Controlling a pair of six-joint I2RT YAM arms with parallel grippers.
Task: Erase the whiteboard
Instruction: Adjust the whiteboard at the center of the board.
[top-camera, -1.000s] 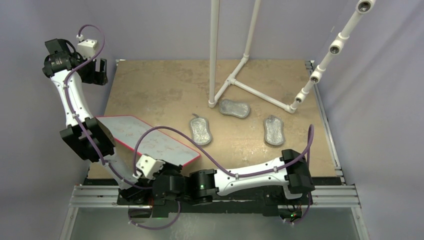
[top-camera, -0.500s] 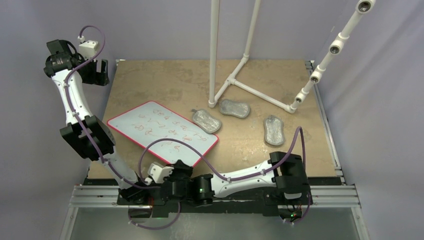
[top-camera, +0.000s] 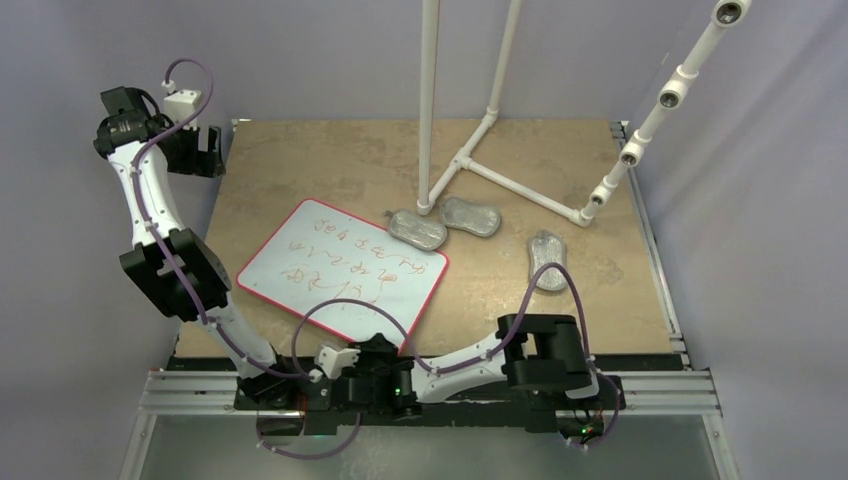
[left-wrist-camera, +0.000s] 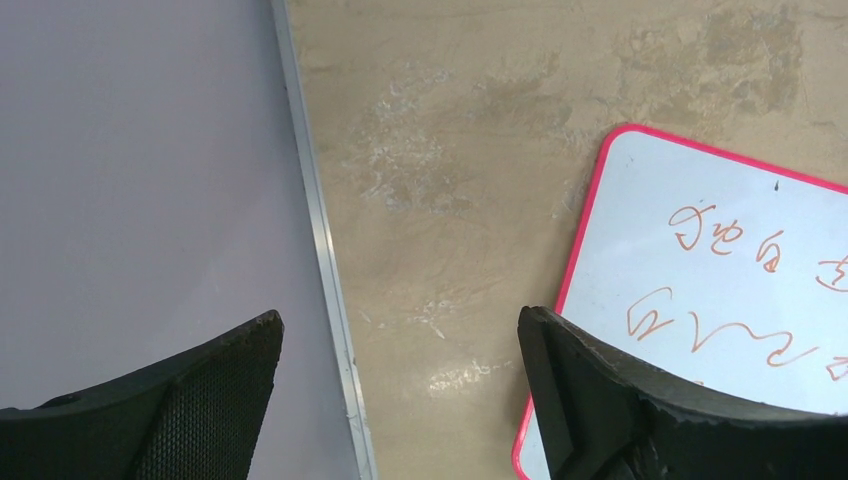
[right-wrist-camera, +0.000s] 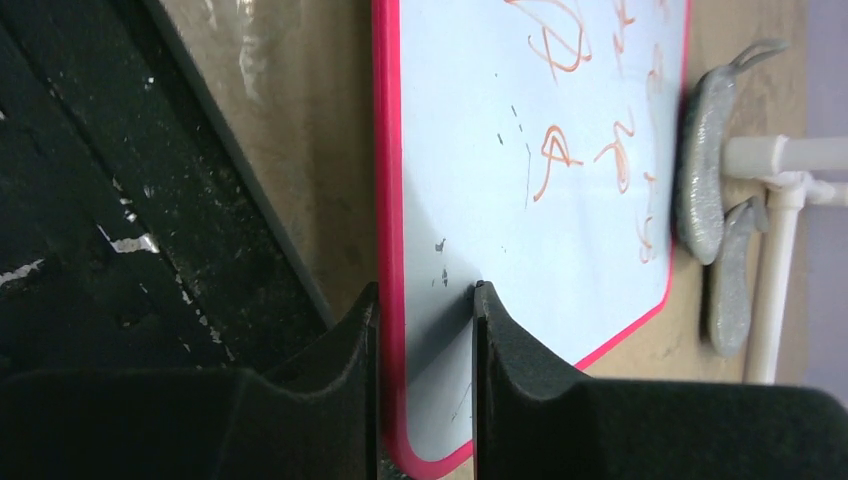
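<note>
The whiteboard (top-camera: 345, 270) is white with a thin red rim and red scribbles, and lies at an angle on the left-centre of the table. My right gripper (top-camera: 378, 345) is shut on its near edge. In the right wrist view the fingers (right-wrist-camera: 425, 390) pinch the rim corner of the board (right-wrist-camera: 520, 200). My left gripper (top-camera: 205, 150) is open and empty, held high over the table's far left corner. In the left wrist view (left-wrist-camera: 400, 400) the board's left end (left-wrist-camera: 720, 270) lies under the right finger.
Three silvery-grey oval pads lie on the table: one (top-camera: 417, 230) touching the board's far corner, one (top-camera: 470, 216) beside it, one (top-camera: 547, 260) to the right. A white pipe frame (top-camera: 500, 180) stands behind them. The metal table edge (left-wrist-camera: 320, 250) runs at left.
The board has slid right and away and turned, held by my right gripper. It pushed the nearest pad toward the pipe frame. The right arm folded back toward its base.
</note>
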